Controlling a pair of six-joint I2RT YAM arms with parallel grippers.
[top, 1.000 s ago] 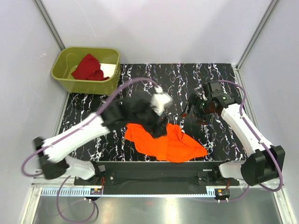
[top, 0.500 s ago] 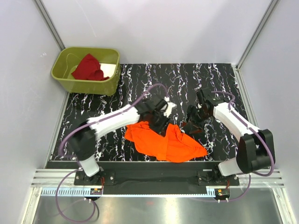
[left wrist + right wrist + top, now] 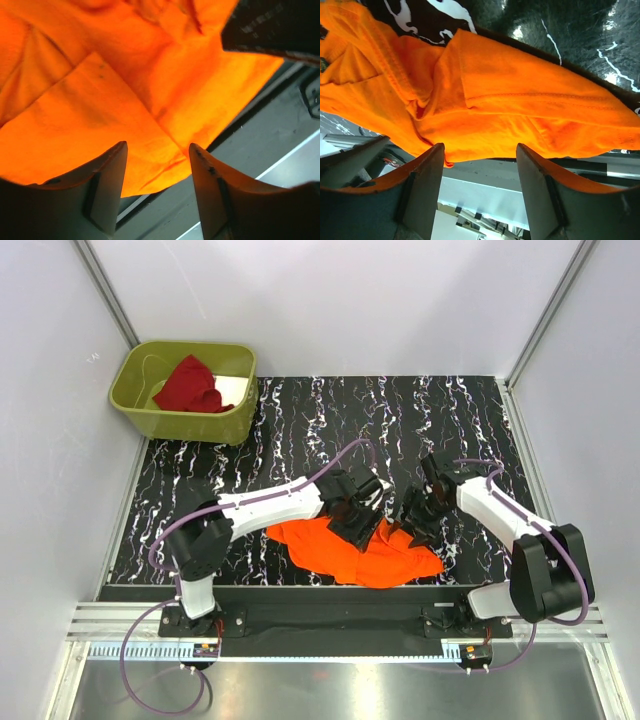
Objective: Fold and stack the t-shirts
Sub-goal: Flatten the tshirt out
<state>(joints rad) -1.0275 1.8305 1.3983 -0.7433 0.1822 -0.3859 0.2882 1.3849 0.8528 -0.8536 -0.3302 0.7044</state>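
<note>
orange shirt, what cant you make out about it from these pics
- Top view: the orange shirt has its far edge hidden under the left arm and right arm.
- Left wrist view: it runs off the top and left edges.
- Right wrist view: its left end is cut off by the frame.
- Top view: the dark red shirt lies crumpled in the green bin, too small to read its shape.

- I see an olive-green plastic bin [image 3: 190, 425] at the worktop's far-left corner, upright, with a pale patch showing inside it.
- The worktop [image 3: 400, 410] reads to me as black with white marbled veins.
- Beyond it I have plain white walls, and a ribbed metal rail [image 3: 330, 635] along the near edge.
</note>
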